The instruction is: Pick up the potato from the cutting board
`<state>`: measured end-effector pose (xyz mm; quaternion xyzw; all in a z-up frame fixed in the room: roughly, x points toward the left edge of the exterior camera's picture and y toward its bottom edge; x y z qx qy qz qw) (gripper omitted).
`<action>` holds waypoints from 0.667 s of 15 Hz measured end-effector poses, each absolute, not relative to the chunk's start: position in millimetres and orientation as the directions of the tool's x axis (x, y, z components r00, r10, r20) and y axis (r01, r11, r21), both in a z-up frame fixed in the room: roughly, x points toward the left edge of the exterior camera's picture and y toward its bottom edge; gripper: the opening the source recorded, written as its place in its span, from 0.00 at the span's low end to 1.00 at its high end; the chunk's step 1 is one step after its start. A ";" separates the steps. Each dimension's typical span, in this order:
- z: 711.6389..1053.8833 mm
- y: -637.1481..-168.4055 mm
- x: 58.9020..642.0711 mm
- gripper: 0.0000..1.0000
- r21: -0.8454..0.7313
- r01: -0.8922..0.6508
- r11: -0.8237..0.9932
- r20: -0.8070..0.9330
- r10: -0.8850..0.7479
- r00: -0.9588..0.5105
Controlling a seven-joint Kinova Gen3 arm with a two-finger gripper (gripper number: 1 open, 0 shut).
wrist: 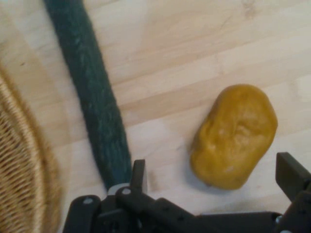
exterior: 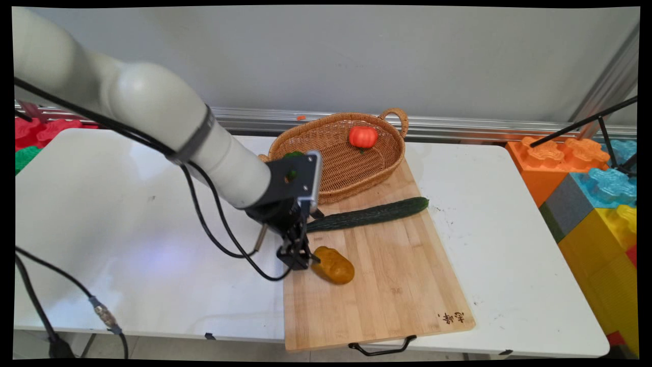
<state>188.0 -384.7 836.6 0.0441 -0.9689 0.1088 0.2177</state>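
Potato, yellow-brown: lies on wooden cutting board, between the spread fingers of the tool, nearer one; no contact seen. Tool low over board's edge, open, empty. Cucumber, dark green: just beyond tool, on board. Wicker basket w/ tomato: farther behind. All on white table.

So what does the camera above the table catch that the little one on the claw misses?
Only the main view shows the tomato lying in the basket, the toy blocks at the right, and the whole cutting board.

Only the hand view shows the claw's open fingers either side of the yellow potato.

Both show the potato, the cucumber, the basket and the board.
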 end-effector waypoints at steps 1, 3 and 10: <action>829.3 -384.9 184.2 1.00 -0.188 -0.124 0.974 0.431 -0.032 -0.902; 813.8 -387.0 174.7 1.00 -0.182 -0.109 0.977 0.432 -0.020 -0.902; 780.4 -397.1 153.3 1.00 -0.168 -0.080 0.983 0.430 0.000 -0.903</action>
